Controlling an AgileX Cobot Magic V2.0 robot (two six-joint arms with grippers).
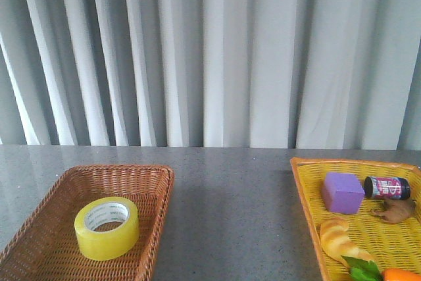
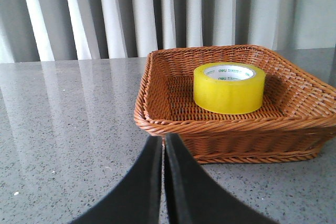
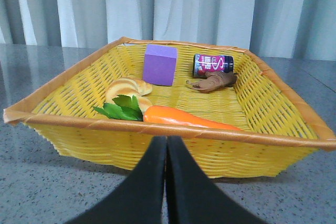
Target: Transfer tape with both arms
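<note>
Curtain: long grey-white folded curtain [image 1: 217,51] hangs behind everything.
Tabletop: flat grey speckled stone tabletop [image 1: 230,202] holds both baskets.
Yellow basket: wide yellow woven plastic basket [image 1: 306,192] sits on the right side, well apart from the brown one.
Brown basket: brown woven wicker basket [image 1: 158,182] sits on the left side.
Left claw: black left claw [image 2: 161,145] is clenched tight with nothing in it, low over the tabletop, just in front of the brown basket.
Right claw: black right claw [image 3: 166,148] is clenched tight with nothing in it, just in front of the yellow basket.
Tape: fat roll of see-through yellow tape [image 1: 106,228] with a white middle lies flat inside the brown basket.
Carrot: long orange carrot [image 3: 184,118] with green leaves lies in the yellow basket by its near wall.
Bread: golden bread roll [image 3: 127,88] lies beside the leaves.
Block: purple square block [image 3: 160,64] stands at the back of the yellow basket.
Bottle: small dark bottle [image 3: 212,64] with a pink label lies on its side near the block.
Brown thing: small brown lump [image 3: 212,82] touches the bottle; I cannot tell what it is.
</note>
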